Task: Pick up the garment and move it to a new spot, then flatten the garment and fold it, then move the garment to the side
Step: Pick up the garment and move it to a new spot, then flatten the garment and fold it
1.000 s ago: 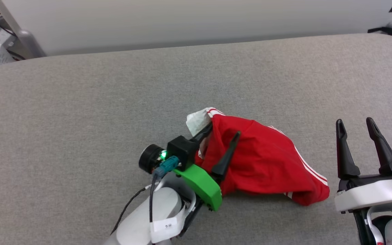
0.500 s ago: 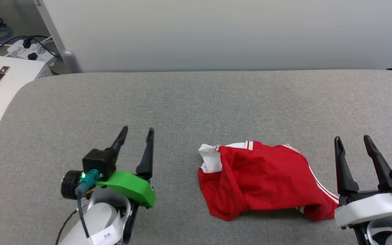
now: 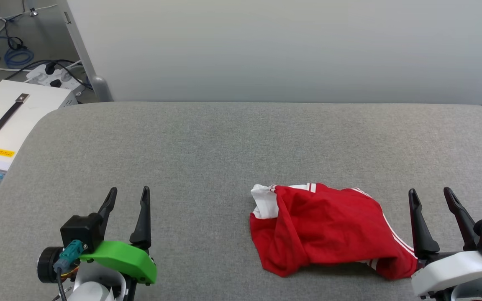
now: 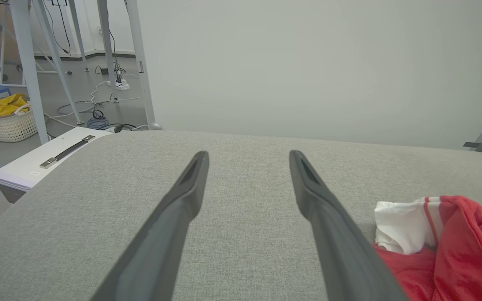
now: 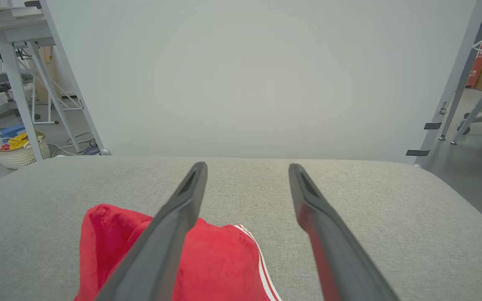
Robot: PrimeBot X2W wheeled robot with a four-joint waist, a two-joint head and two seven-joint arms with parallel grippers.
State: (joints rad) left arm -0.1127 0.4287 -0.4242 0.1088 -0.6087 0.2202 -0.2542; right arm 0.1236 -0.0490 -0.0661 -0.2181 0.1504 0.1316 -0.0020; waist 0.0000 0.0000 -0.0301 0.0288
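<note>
Jersey: the crumpled red basketball jersey of thin cloth with white stripes (image 3: 324, 230) lies in a heap on the soft grey padded table (image 3: 224, 138), near the front right.
Left gripper: a second ago the left gripper with two long dark fingers (image 3: 129, 190) was poking into the jersey. Now it sits at the front left, well apart from it, fingers spread and empty.
Right gripper: the right gripper (image 3: 429, 191) waits just beside the jersey's right end, fingers spread, empty too.
Camera: the head tipped up (so the whole picture shifted).
Meaning: the jersey looks dropped in its new spot. It is still bunched up, so flattening probably comes next.
</note>
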